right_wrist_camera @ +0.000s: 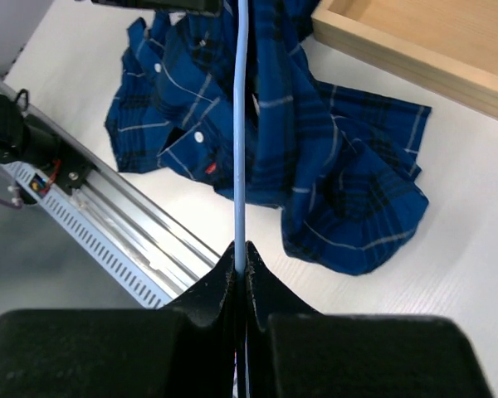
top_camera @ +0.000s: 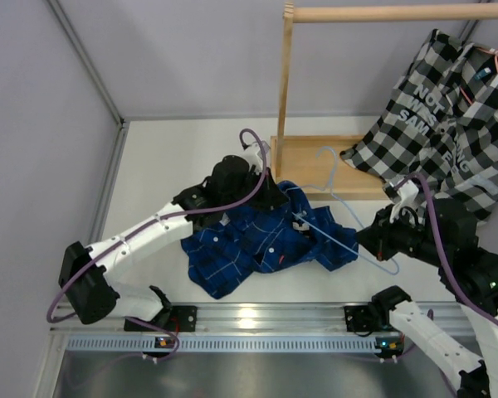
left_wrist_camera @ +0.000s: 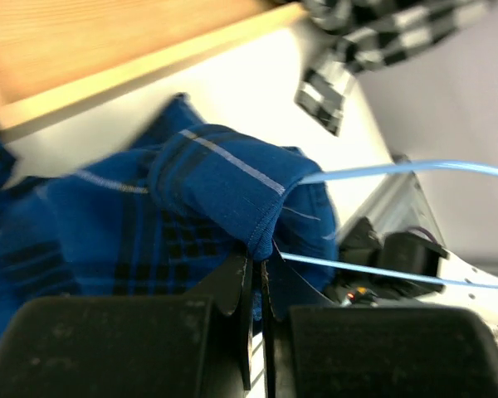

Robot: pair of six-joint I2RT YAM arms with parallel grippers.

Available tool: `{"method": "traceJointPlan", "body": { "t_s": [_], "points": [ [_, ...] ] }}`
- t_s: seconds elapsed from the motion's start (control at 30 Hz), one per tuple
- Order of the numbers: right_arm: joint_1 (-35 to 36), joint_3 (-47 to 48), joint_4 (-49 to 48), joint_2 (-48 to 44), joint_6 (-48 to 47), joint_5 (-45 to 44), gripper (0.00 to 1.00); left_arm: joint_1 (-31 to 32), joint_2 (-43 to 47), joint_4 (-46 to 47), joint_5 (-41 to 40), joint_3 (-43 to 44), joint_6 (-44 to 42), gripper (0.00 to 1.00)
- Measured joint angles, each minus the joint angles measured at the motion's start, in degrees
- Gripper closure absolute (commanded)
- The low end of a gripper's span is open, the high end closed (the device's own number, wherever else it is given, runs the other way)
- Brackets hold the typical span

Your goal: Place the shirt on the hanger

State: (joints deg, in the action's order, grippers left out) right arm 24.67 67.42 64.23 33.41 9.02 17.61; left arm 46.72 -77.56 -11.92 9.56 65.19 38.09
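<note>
The shirt [top_camera: 257, 240] is lying crumpled on the table [top_camera: 174, 166] beside the wooden rack [top_camera: 315, 162]. Being soft, limp and light, it is probably best taken at the collar or a shoulder seam. A fold is being pinched by the left gripper [left_wrist_camera: 257, 259], its jaws together. The hanger [right_wrist_camera: 240, 124], thin and likely springy, is being clamped by the right gripper [right_wrist_camera: 241, 259]. Being counted: one blue shirt, one hanger, one checked shirt [top_camera: 448, 124].
</note>
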Motion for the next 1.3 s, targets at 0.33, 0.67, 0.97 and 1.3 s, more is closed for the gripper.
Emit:
{"method": "traceJointPlan", "body": {
  "t_s": [0.33, 0.67, 0.97, 1.3],
  "points": [
    [0.0, -8.2, -17.6, 1.0, 4.1, 14.3, 1.0, 9.5, 1.2, -1.3, -3.4, 7.9, -0.9, 1.0],
    [0.1, -31.9, -51.5, -10.9, 13.4, 22.5, 1.0, 15.0, 5.4, -13.7, -15.2, 14.9, -8.2, 1.0],
    [0.1, -37.6, -66.7, -10.7, 17.3, 27.9, 1.0, 14.8, 5.5, -23.3, -21.8, 19.5, -17.2, 1.0],
    [3.1, -42.4, -78.4, -8.1, 20.7, 25.6, 1.0, 16.5, 4.9, -26.8, -18.6, 22.7, -20.9, 0.89]
  ]
}}
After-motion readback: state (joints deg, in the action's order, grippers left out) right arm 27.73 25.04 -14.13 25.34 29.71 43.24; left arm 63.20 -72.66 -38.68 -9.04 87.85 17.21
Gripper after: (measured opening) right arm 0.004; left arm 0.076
